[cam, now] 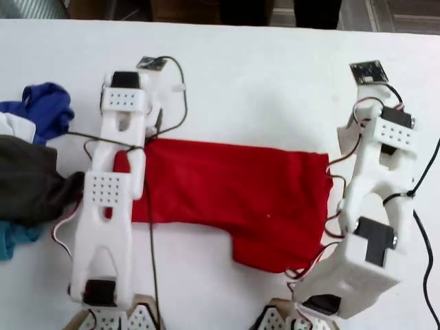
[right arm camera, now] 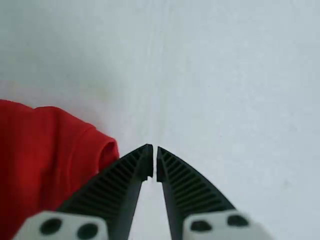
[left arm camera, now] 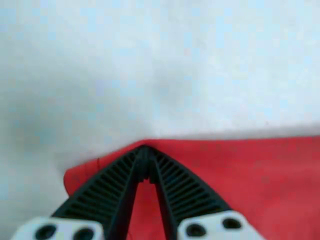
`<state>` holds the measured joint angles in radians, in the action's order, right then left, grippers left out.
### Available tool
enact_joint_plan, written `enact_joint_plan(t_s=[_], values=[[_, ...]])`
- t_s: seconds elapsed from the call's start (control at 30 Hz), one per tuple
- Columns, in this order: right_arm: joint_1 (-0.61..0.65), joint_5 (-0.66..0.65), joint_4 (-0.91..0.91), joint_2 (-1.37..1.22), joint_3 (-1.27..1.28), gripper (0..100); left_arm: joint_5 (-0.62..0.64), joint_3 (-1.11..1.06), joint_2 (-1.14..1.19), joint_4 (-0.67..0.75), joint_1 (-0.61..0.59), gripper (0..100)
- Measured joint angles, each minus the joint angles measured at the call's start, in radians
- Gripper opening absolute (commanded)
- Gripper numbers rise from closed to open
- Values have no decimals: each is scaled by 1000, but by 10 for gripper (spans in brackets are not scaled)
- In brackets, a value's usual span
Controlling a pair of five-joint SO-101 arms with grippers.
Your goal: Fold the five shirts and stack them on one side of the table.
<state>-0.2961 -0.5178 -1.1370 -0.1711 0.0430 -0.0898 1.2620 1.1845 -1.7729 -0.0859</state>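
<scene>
Red shirt flat on the white table between two arms, long axis side to side.

Nearest, rooted at the table's front edge, left arm and right arm, both stretched forward and bent down toward the tabletop. Across the middle, the red shirt spread out, length running from one arm to the other, a shorter flap reaching toward the near right. Left gripper down at the shirt's far left corner, fingertips pressed together right at the cloth's edge; unclear whether any cloth is caught between them. Right gripper low over bare table just beside the shirt's rolled right edge, fingertips all but together, a thin slit between, nothing held. At the table's left edge, a loose heap, near to far: teal shirt, dark grey shirt just beside the left arm, white shirt, blue shirt.
</scene>
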Motion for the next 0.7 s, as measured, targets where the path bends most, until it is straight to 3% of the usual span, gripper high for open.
enact_joint_plan(t_s=[0.27, 0.47, 0.7], values=[[100, -2, -143, 210, 55, 21, -12, -288, -347, 0, 0, 26], [209, -38, -37, 499, 437, 21, -51, -684, -672, 9, 21, 26], [350, -141, 130, 752, 931, 21, -92, -1238, -829, 270, 5, 26]])
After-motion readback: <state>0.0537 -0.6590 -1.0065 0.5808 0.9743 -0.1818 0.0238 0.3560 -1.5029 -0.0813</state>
